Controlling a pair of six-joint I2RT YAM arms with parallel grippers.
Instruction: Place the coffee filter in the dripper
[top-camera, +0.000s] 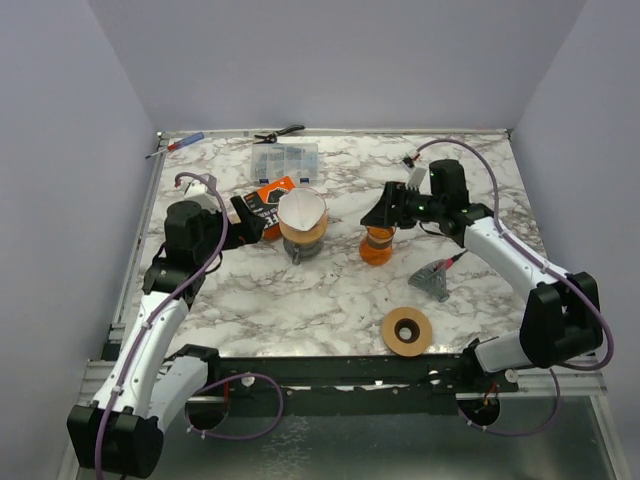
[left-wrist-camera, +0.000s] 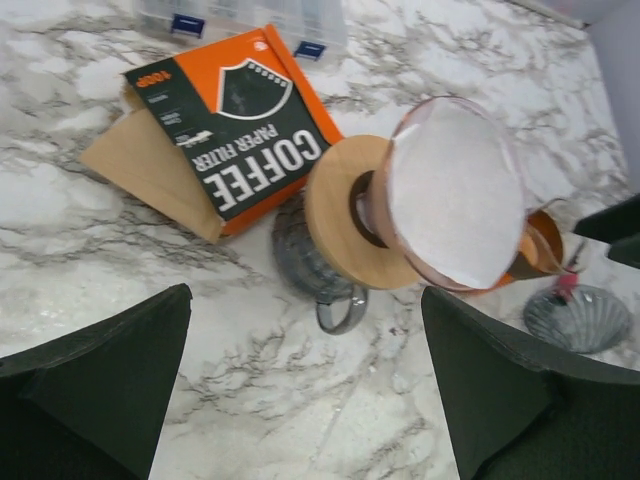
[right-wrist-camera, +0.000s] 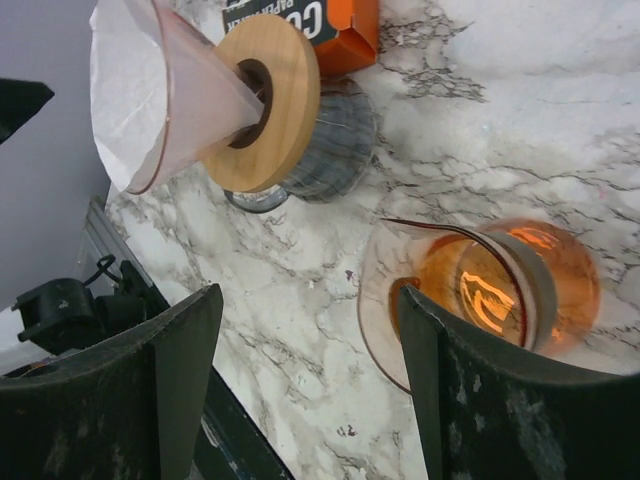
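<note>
From the top external view, the white paper coffee filter (top-camera: 301, 208) sits inside the clear glass cone dripper with a round wooden collar (top-camera: 304, 238), which stands mouth-up near the middle of the marbled worktop (top-camera: 330, 290). The left fingers (top-camera: 248, 208) are just to its left, in front of an orange cardboard box of paper filters (top-camera: 272, 193). The right fingers (top-camera: 383, 208) are farther off on the other side, above an orange glass cone-shaped vessel (top-camera: 377, 248). The left arm is the nearer one.

In the left wrist view, both dark fingers are spread wide with only bare marble between them and nothing held. The filter lies ahead and to the right of them, lining the cone. Its long axis runs from the wide mouth down through the wooden collar into a dark grey ribbed base (left-wrist-camera: 300, 255).

In the right wrist view, the fingers stand apart and I see nothing clamped. The orange glass vessel lies just beyond them, toward the right finger. The filter and dripper are ahead to the upper left, well apart from these fingers.

The filter looks seated, so I judge the placing done. Any last press-down would best come from the left, along the cone's axis.
</note>
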